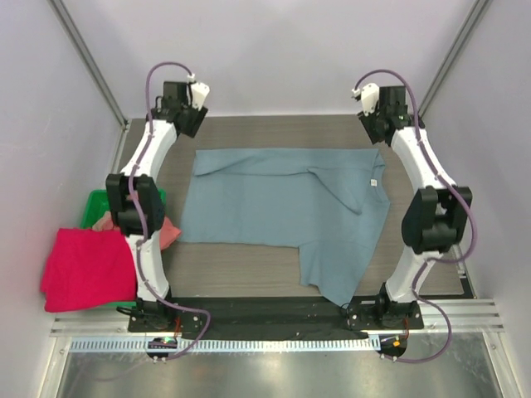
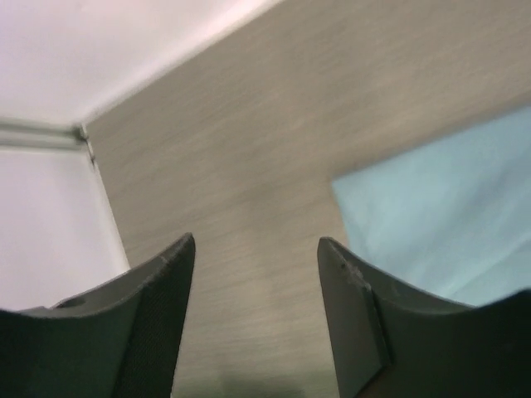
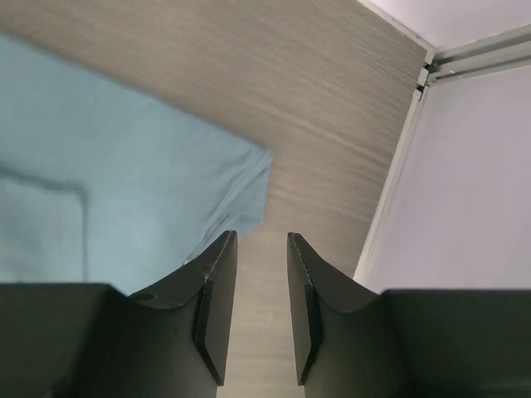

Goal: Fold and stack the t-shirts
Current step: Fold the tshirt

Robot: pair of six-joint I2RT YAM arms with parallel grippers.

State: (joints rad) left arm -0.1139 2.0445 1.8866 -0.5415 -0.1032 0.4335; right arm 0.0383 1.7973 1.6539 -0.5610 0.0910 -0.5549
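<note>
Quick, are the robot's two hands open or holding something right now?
Left hand: open, holding nothing.
Right hand: open a little, holding nothing.

The left gripper (image 2: 257,243) fills the bottom of the view. Its two dark fingers (image 2: 158,315) rise from 7 and 5 o'clock and stand well apart, with nothing between them. Through the gap and across the middle lies the grey wood-grain table (image 2: 249,149), slightly blurred. A blue t-shirt (image 2: 440,215) covers the area from 3 to 4 o'clock. One corner of it points toward the centre. One of its edges runs up to the frame's side at 2 o'clock, and the other drops behind the right-hand fingertip. A pale wall (image 2: 108,50) takes up 10 to 12 o'clock. It meets a grey frame rail (image 2: 37,133) at 9 o'clock.
</note>
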